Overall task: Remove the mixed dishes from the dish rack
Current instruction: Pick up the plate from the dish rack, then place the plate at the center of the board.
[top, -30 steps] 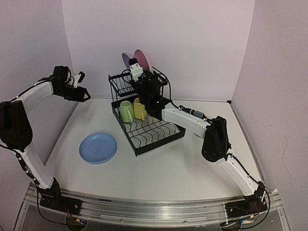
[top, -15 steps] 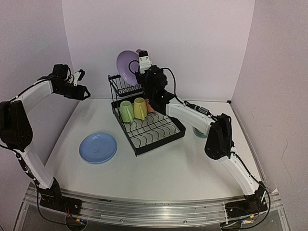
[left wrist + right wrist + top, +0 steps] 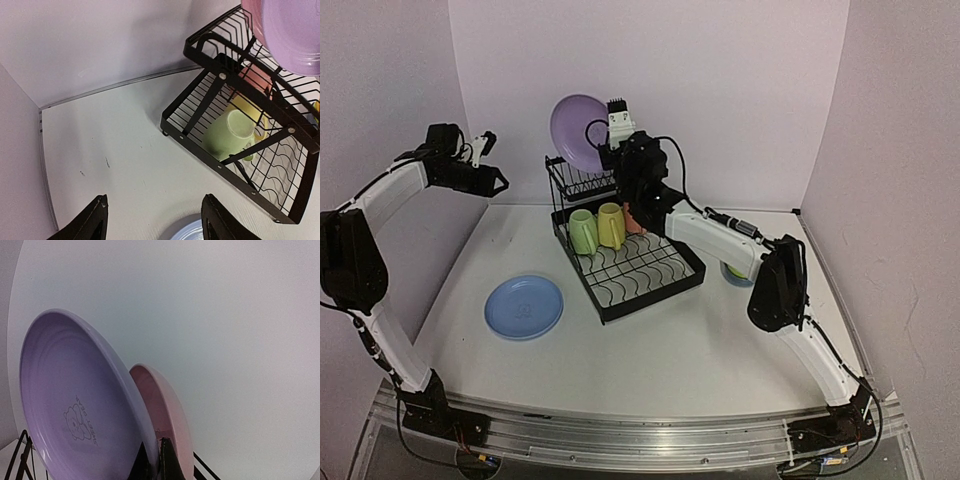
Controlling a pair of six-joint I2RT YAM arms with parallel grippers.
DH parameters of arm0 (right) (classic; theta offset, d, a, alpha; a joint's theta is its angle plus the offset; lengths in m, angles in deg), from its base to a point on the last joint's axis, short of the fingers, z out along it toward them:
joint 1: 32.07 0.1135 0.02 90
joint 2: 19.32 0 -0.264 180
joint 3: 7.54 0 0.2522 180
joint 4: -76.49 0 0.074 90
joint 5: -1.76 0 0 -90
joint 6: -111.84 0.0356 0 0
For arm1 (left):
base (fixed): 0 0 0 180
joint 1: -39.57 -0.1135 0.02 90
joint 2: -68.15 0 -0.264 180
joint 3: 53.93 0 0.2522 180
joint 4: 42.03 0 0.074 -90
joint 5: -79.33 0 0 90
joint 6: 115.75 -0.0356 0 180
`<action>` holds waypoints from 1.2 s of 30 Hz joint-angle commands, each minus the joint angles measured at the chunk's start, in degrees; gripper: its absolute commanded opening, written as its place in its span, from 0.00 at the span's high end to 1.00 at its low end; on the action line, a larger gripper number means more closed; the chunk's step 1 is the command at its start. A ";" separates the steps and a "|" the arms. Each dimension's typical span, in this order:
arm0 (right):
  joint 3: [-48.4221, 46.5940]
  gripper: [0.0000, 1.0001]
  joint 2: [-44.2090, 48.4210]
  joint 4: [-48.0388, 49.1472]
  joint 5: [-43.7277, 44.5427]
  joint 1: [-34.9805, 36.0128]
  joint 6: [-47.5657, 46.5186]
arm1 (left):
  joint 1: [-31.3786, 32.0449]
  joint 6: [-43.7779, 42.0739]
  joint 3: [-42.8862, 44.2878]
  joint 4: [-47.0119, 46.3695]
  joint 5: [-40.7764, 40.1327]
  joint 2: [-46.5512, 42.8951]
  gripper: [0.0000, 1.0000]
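My right gripper (image 3: pixel 605 160) is shut on the right rim of the purple plate (image 3: pixel 578 132), which hangs tilted above the upper shelf of the black dish rack (image 3: pixel 660 285). In the right wrist view the fingertips (image 3: pixel 167 460) pinch the purple plate (image 3: pixel 75 405), and the pink plate (image 3: pixel 167 410) stands just behind it. A light green mug (image 3: pixel 582 231), a yellow mug (image 3: pixel 611 225) and a pink mug (image 3: pixel 633 222) sit in the rack's base. My left gripper (image 3: pixel 492 181) hovers open and empty at the far left, with the rack (image 3: pixel 200 112) ahead of it.
A blue plate (image 3: pixel 524 306) lies flat on the table left of the rack, and its edge (image 3: pixel 192 232) shows between my left fingers. A small bowl (image 3: pixel 735 272) peeks out behind the right forearm. Walls close in on the left, back and right.
The right gripper has raised the purple plate out of the upper shelf and turned its face toward the camera, pinching it tighter. The left gripper has drifted slightly up and left.
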 commanded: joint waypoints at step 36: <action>16.99 1.00 28.02 -37.56 -29.96 5.61 24.28 | 9.84 -31.54 24.70 26.81 12.57 -3.76 0.37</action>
